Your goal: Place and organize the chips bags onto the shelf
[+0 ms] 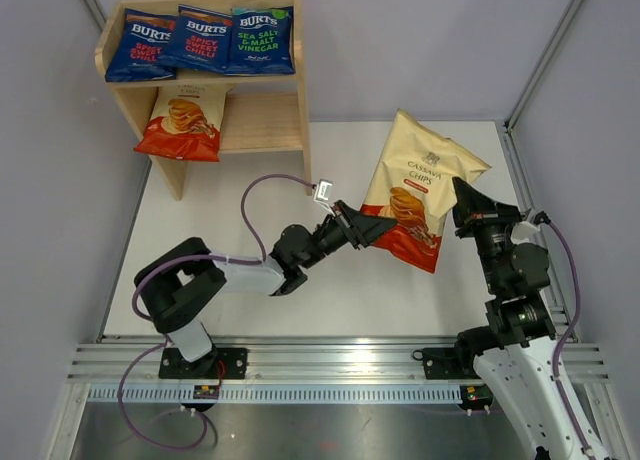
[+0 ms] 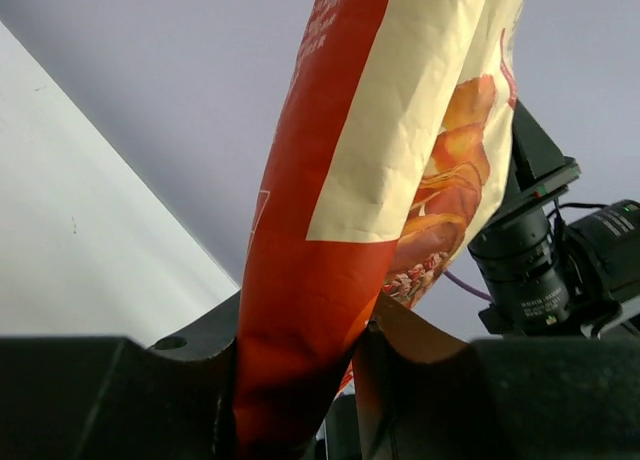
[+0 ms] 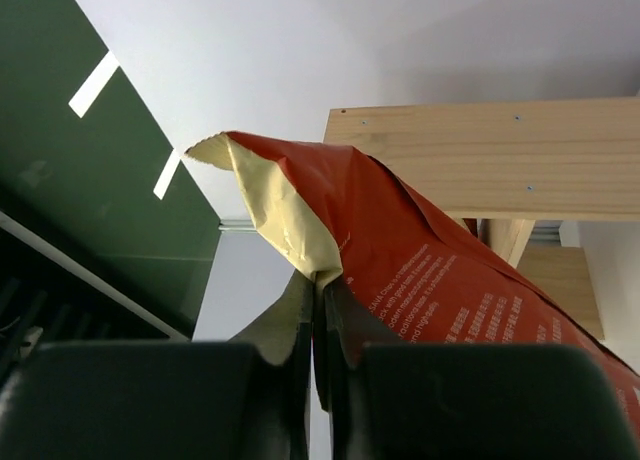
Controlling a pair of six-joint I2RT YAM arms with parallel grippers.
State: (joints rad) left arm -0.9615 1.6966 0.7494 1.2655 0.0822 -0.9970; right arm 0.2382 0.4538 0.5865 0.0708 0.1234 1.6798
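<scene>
We hold the cassava chips bag (image 1: 425,175) two-handed
Right end effector (image 1: 460,190) pinches its edge, left end effector (image 1: 385,225) clamps its red bottom, bound for the shelf (image 1: 262,120)

We see a white tabletop (image 1: 400,300) with a wooden shelf (image 1: 265,120) standing at its far left corner. On the shelf's top tier lie a blue bag (image 1: 140,45), a second blue bag (image 1: 205,38) and a green-topped bag (image 1: 262,40), side by side and touching. On the lower tier a cream bag (image 1: 183,120) lies at the left, overhanging the front edge.
</scene>
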